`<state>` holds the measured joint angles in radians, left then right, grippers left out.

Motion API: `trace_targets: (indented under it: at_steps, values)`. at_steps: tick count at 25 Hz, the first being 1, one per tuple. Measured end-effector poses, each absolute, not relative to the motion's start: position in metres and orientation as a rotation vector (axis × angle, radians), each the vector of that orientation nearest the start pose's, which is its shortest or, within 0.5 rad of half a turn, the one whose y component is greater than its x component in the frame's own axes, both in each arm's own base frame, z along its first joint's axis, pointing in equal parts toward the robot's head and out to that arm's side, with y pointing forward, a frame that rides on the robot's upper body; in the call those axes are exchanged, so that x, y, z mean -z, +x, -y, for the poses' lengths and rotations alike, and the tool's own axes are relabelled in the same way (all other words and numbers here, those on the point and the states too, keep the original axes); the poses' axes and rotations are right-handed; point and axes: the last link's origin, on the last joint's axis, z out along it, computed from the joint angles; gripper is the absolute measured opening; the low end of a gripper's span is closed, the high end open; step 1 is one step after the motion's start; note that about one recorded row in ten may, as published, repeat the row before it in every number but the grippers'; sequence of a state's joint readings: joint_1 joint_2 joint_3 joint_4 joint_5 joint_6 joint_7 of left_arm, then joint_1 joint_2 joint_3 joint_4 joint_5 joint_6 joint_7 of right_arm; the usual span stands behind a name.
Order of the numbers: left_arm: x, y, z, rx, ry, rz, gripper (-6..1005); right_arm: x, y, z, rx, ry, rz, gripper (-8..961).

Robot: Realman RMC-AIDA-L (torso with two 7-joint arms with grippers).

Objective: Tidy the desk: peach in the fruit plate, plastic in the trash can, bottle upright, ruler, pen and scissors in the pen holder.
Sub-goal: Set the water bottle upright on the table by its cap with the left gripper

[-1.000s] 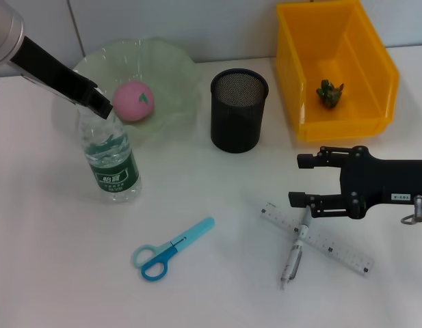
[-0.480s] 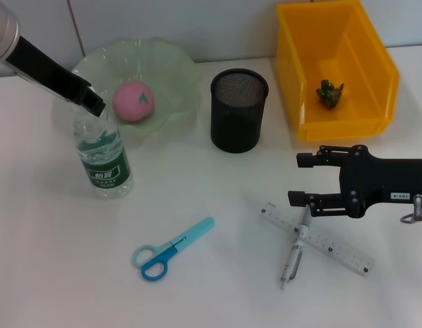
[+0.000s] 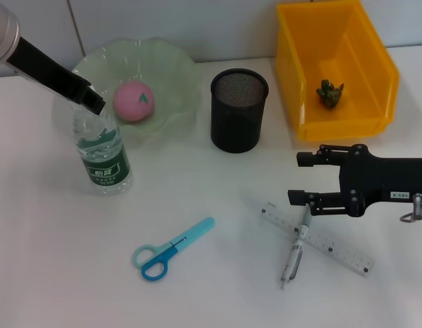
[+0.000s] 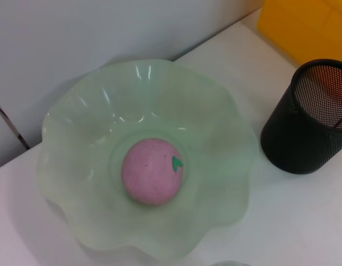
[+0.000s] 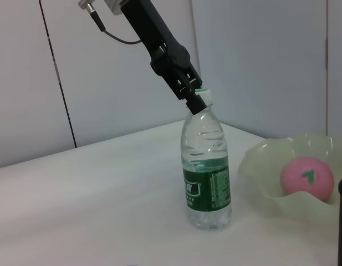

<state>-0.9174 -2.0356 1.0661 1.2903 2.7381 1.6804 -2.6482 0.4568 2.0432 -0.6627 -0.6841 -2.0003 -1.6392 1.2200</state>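
The clear bottle with a green label stands upright on the table in front of the fruit plate. My left gripper is shut on its cap, as the right wrist view also shows for the bottle and gripper. The pink peach lies in the green plate. A green piece of plastic sits in the yellow bin. The black mesh pen holder is empty. My right gripper hovers open well above the table, behind the ruler and the pen crossed over it. Blue scissors lie at front centre.
In the left wrist view the peach rests in the plate, with the pen holder beside it. A white wall runs behind the table.
My left gripper has carried the bottle a little left and back, toward the plate's edge; it now stands still. The right arm has not moved.
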Motion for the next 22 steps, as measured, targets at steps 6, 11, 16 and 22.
trace_targets:
  at_steps: [6,11,16,22]
  values:
    - [-0.0659,-0.1175,-0.4146,-0.369,-2.422,0.983,439,-0.0210,0.2842,-0.3102,-0.665,-2.729,-0.434,761]
    - [-0.0658,-0.1165,-0.4151,-0.366,-2.422,0.979,444,-0.0213,0.2839,-0.3106,-0.664,-2.729,-0.433,761]
    - [-0.0648,-0.1154,-0.4155,-0.366,-2.426,0.977,450,-0.0215,0.2840,-0.3110,-0.663,-2.729,-0.432,761]
    - [-0.0648,-0.1143,-0.4157,-0.365,-2.427,0.974,683,-0.0216,0.2837,-0.3115,-0.662,-2.728,-0.431,762]
